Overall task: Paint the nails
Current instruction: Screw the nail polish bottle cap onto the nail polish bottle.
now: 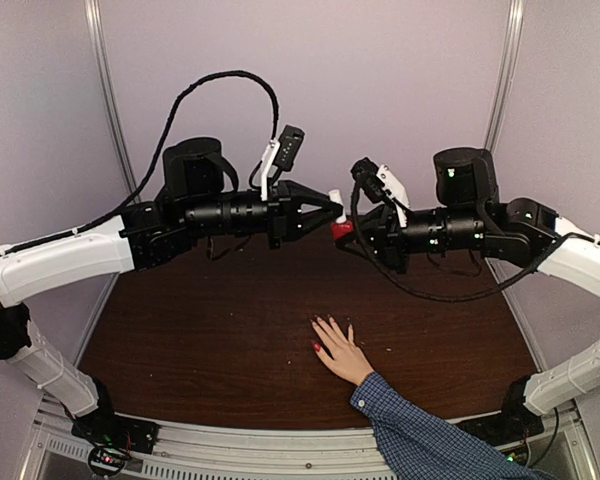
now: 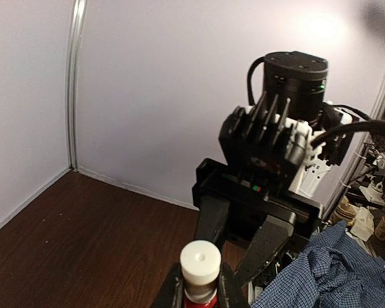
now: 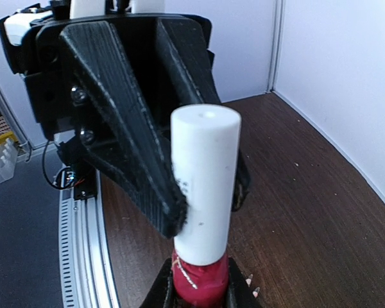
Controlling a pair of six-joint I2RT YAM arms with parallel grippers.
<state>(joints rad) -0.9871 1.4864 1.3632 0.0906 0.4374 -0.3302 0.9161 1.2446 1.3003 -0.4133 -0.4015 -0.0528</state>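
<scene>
High above the hand [image 1: 342, 355] | polish bottle [image 1: 342, 230] pinched in right pincer [image 3: 201, 296], white cap [image 3: 204, 179] pinched in left pincer [image 1: 331, 206] | nails [image 1: 317, 348] laid flat on table [image 1: 210, 330] | uncapping judged underway; cap to be twisted free next.

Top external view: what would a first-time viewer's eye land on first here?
The two arms meet tip to tip in mid-air above the table, sharing a small red polish bottle. The right gripper clamps its body and the left gripper closes on its white cap. Below them a human hand in a blue checked sleeve lies flat on the dark wood, one nail already red.
</scene>
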